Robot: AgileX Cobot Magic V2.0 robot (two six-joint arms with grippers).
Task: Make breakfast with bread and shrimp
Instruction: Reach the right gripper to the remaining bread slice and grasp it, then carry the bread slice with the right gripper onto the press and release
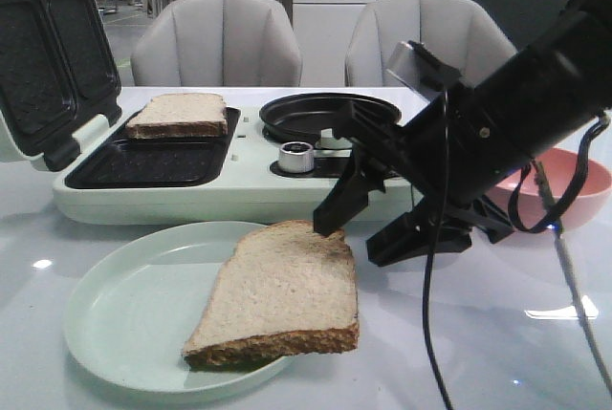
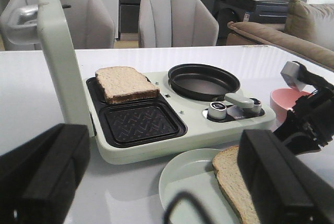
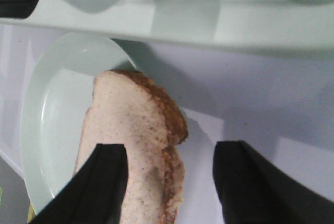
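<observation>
One bread slice (image 1: 280, 293) lies on the pale green plate (image 1: 115, 305) at the table's front, its right part hanging over the rim. A second bread slice (image 1: 178, 114) rests in the far tray of the breakfast maker (image 1: 220, 195). My right gripper (image 1: 354, 238) hangs open just above the plated slice's far right corner; in the right wrist view the crust edge of that bread (image 3: 130, 130) sits between the spread fingers (image 3: 107, 182). My left gripper (image 2: 162, 182) is open and empty, back from the plate (image 2: 188, 177). The shrimp is out of view.
The maker's lid (image 1: 43, 56) stands open at the left, and its near tray (image 1: 143, 161) holds nothing. A black frying pan (image 1: 325, 114) and a metal knob (image 1: 296, 156) sit on the maker's right half. A pink bowl (image 1: 574, 181) stands at the right behind my right arm.
</observation>
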